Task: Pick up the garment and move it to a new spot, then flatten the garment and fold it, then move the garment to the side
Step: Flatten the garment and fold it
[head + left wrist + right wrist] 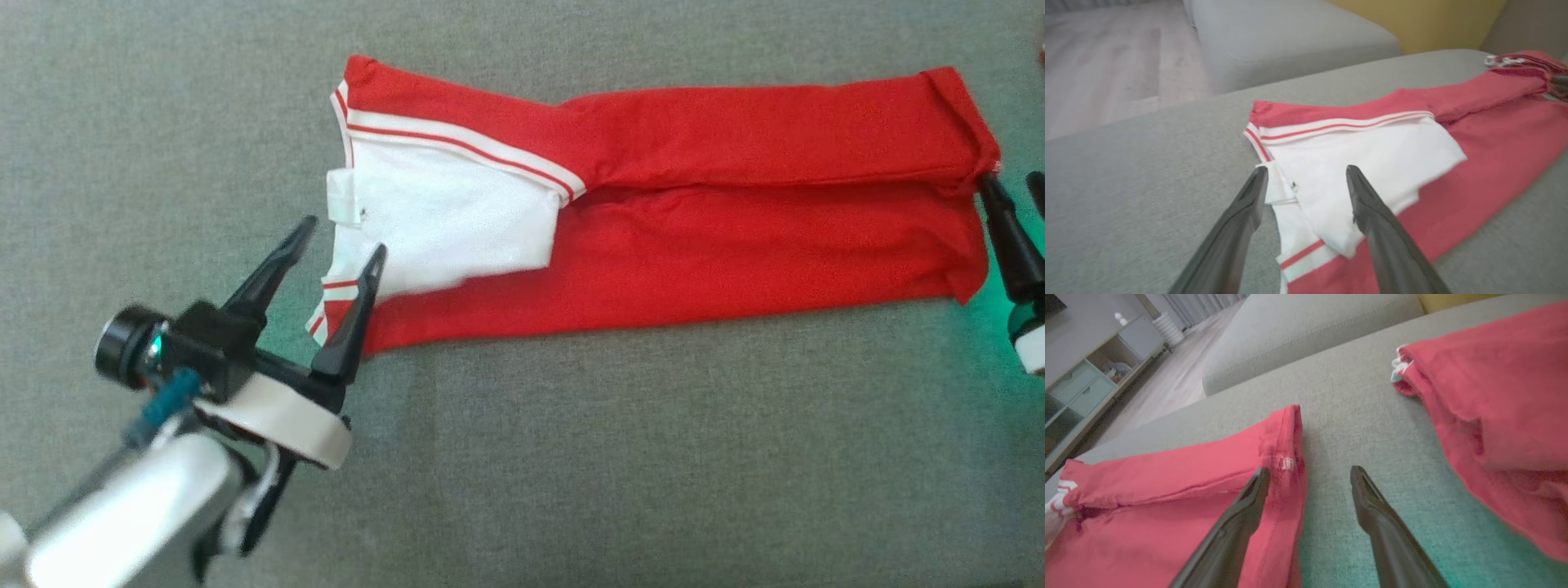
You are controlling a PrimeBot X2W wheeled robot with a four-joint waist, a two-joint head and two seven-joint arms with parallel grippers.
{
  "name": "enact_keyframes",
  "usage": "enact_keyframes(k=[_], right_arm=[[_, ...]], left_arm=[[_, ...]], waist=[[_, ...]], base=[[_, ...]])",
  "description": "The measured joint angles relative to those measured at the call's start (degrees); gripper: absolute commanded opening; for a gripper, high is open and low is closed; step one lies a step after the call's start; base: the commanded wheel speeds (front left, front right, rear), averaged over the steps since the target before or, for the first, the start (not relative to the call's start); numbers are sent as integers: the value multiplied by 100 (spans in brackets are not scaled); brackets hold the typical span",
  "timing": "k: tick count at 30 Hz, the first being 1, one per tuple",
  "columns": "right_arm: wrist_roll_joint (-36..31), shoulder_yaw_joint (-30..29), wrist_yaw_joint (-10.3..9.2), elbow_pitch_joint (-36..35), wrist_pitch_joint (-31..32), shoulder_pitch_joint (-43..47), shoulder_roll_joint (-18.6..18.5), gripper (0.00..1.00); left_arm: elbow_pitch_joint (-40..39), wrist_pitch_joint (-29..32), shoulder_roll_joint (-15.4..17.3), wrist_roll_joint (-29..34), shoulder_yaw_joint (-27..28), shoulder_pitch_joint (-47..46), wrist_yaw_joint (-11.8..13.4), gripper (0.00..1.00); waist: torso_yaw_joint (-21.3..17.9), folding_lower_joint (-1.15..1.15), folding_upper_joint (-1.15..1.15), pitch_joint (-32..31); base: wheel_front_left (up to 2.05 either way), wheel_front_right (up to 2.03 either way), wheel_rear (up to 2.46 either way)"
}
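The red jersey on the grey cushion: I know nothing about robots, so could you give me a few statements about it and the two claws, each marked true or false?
1. The garment lies folded into a long strip on the grey cushion. True.
2. The left gripper is clamped on the white sleeve. False: its fingers stand apart beside the sleeve end and grip nothing.
3. The right gripper is open at the garment's red hem end. True.
4. The white sleeve is at the right gripper's end. False: it is at the left gripper's end.
5. A second red cloth lies on the cushion near the right gripper. True.
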Motion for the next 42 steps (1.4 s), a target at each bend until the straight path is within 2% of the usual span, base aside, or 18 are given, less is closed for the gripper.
enact_keyframes(k=[3,4,5,8,11,16,20,27,31,32,33,39,42], right_arm=[[-299,-686,0,25,-9,257,420,100],[-568,-1183,0,20,-13,569,746,100],[-704,-1439,0,19,-13,755,926,100],[-1163,-2007,0,79,-13,1220,1401,100],[-1510,-2359,0,240,-13,1365,1752,100],[-1880,-2614,0,772,-12,1169,2058,100],[-2152,-2900,0,1402,12,740,2230,100],[-2484,-3018,0,2463,445,162,2454,100],[-2484,-2937,-1,2564,645,107,2527,100],[-2459,-2917,-2,2544,639,102,2541,69],[-2442,-2894,-2,2529,617,103,2559,0],[-2399,-2726,-1,2421,391,168,2622,0],[-2351,-2726,0,2321,346,213,2481,0]], left_arm=[[294,-617,-369,199,127,211,578,100],[463,-945,-631,360,212,397,916,100],[546,-1040,-780,424,286,504,1105,100],[679,-1155,-1227,719,534,826,1522,100],[610,-1167,-1684,1313,779,1086,1747,100],[487,-1196,-2281,2100,972,1532,1777,100],[497,-1196,-2616,2448,999,1879,1560,100],[612,-1196,-2939,2835,1318,1944,1184,100],[628,-1196,-3062,2981,1545,2012,1033,100],[634,-1196,-3083,3006,1586,2058,1017,100],[641,-1196,-3106,3037,1630,2111,968,100],[666,-1196,-3232,3184,1907,2310,766,100],[676,-1196,-3278,3253,2026,2312,665,100]], waist=[[-15,0,0,-127],[-22,0,0,-238],[-23,0,0,-300],[-12,-1,0,-497],[54,-1,0,-675],[320,-1,0,-841],[558,0,0,-892],[870,0,0,-852],[949,0,0,-848],[952,0,0,-852],[950,0,0,-857],[831,0,0,-925],[723,0,0,-962]], base=[[0,0,0],[0,0,0],[0,0,0],[0,0,0],[0,0,0],[0,0,0],[0,0,0],[0,0,0],[0,0,0],[0,0,0],[0,0,0],[0,0,0],[0,0,0]])
